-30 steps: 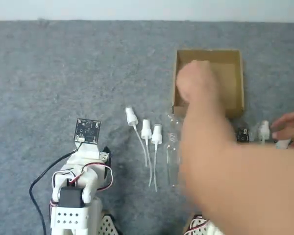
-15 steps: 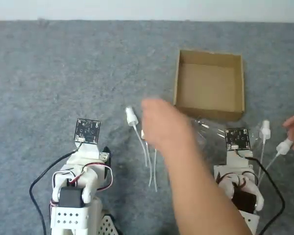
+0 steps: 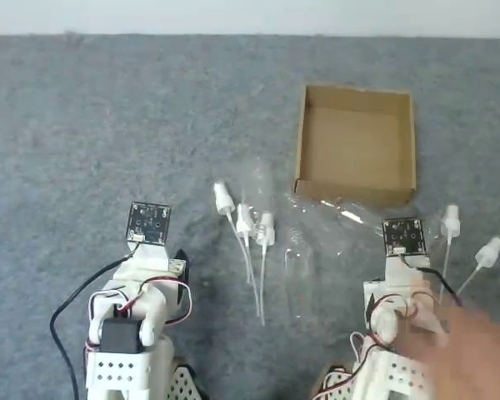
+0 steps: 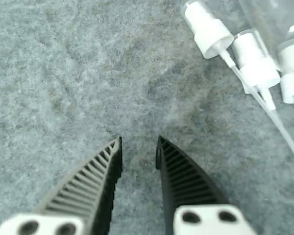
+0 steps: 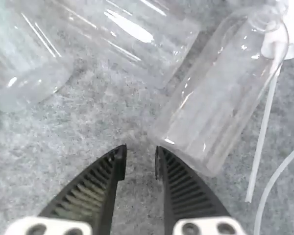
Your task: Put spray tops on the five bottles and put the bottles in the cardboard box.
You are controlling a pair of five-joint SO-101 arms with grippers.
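Cardboard box near clear bottles — left end effector, right end effector both ajar, empty.

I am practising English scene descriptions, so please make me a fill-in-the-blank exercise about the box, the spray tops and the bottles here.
1. The cardboard box is ___ inside.
2. Nearest the left arm lie ___ spray tops, close together.
3. On the outer side of the right arm lie ___ other spray tops.
4. The clear bottles lie on their ___.
Missing words: empty; three; two; sides.
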